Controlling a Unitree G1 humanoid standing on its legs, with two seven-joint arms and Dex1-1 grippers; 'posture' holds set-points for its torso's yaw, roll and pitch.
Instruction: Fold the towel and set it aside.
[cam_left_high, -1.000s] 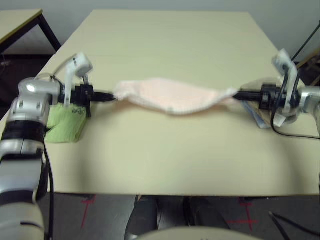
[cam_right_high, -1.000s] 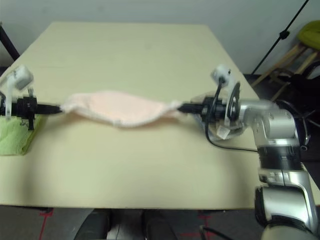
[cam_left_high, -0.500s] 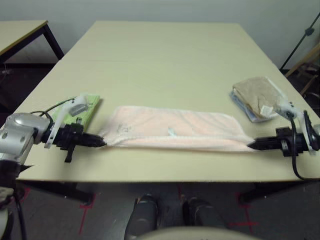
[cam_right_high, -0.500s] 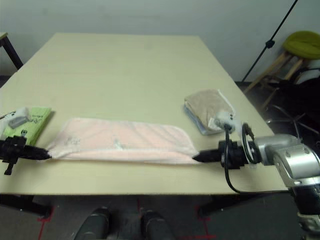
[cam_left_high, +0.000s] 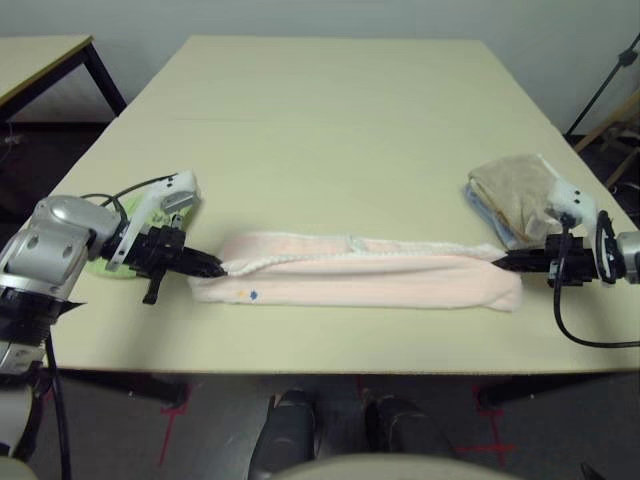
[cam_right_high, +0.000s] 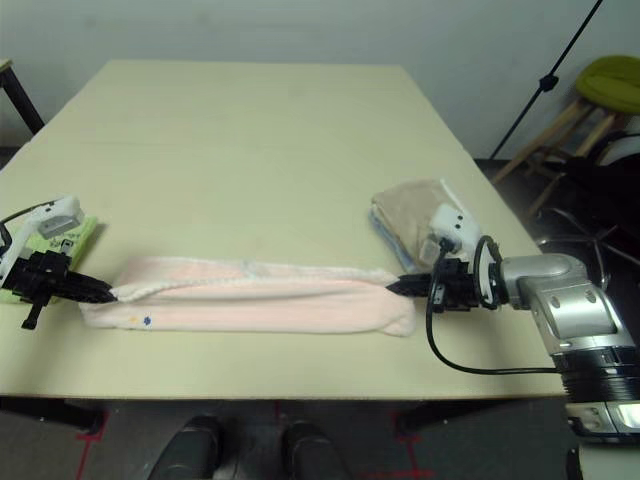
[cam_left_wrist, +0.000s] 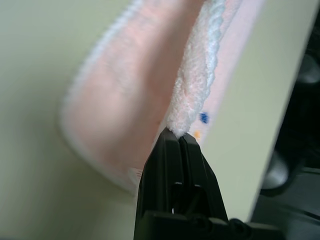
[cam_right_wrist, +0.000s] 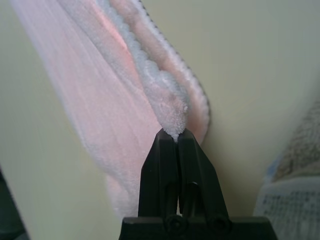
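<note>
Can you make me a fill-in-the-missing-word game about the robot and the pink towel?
1. The pink towel lies stretched in a long strip between the robot's two ____.
2. The left end effector is ____ on one end of the towel.
3. The beige towel sits near the ____ end effector.
4. The green cloth lies on the ____.

Missing words: end effectors; shut; right; table

Pale pink towel (cam_left_high: 360, 278), folded into a long narrow strip; white corded edging; near the table's front edge
</note>
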